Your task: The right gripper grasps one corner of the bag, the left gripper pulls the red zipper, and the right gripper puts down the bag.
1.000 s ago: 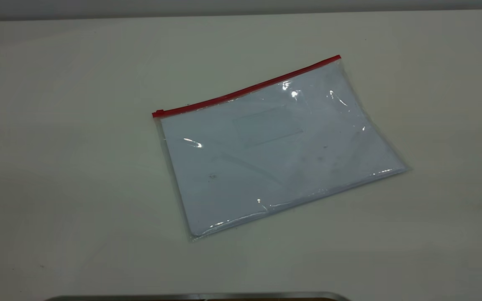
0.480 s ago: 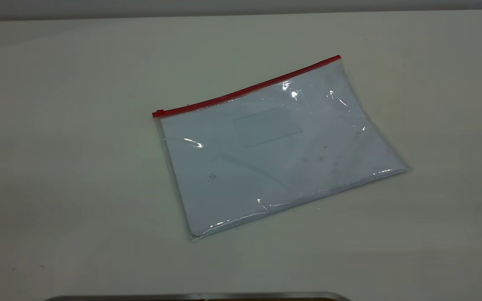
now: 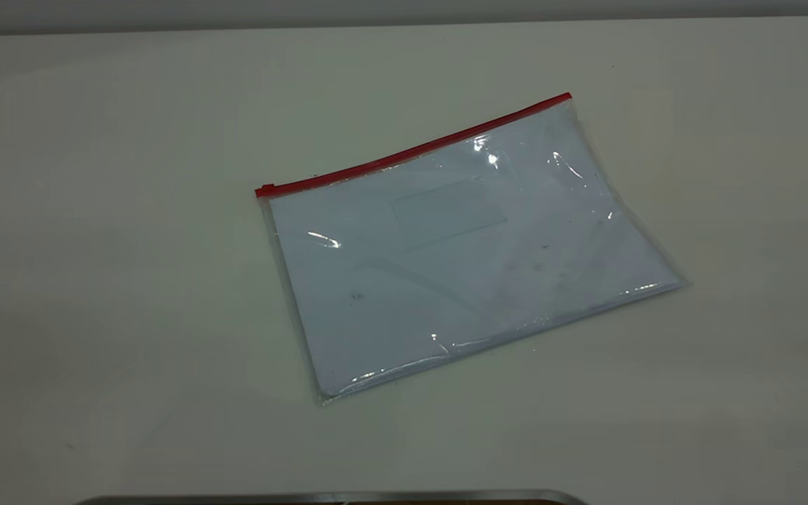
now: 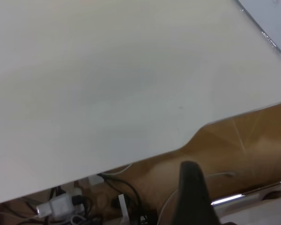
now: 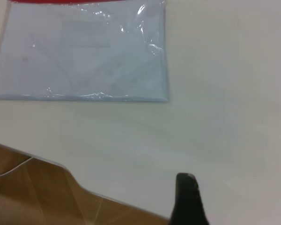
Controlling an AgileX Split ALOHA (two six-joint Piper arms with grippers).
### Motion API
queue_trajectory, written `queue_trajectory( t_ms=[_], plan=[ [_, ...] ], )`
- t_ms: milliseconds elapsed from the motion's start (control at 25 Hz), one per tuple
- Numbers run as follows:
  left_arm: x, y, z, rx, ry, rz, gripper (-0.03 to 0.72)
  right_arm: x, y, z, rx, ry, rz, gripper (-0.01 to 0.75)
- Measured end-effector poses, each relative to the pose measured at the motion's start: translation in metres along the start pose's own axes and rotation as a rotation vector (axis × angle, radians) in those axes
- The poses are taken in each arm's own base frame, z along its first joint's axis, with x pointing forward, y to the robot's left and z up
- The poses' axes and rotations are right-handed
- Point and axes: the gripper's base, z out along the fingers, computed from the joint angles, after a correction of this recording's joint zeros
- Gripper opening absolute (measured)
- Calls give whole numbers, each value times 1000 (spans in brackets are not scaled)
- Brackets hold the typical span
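One clear rectangular plastic bag (image 3: pixel 470 245) w/ white paper inside lies flat on the pale off-white surface (image 3: pixel 109 280), roughly centre, turned at a slant. One thin bright red zipper (image 3: pixel 414 150) runs along its far long edge in the exterior view; the small red slider tab (image 3: pixel 264 190) sits at that edge's left end.

Neither arm shows in the exterior view. The left gripper (image 4: pixel 195 194) appears only as one black finger in the left wrist view, out past the surface's edge, over a wood-coloured floor w/ cables and a white plug (image 4: pixel 61 205). The bag's corner (image 4: pixel 267 28) is well apart from it, at the far rim of that view. Jaws: can't tell how far apart; nothing held.

The right gripper (image 5: pixel 189 200) likewise shows one black finger in the right wrist view, above the surface near its edge. The bag (image 5: pixel 84 56) lies well apart from it, untouched. Jaws: can't tell; nothing held.
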Motion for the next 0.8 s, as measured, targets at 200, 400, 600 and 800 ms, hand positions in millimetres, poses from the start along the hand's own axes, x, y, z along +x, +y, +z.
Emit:
queue_trajectory(
  t_ms=[200,400,600,800],
  plan=[
    [9,1,-8,-68,-85,-86,586,0,0,0,0,0,1,578],
    [24,-3,-19,-152,-221,-168,586,0,0,0,0,-1,1,578],
    [29,-5,-21,-158,-252,-186,586,0,0,0,-1,-1,1,578],
    [29,-5,-21,-158,-252,-186,586,0,0,0,-2,-2,2,578]
  ],
)
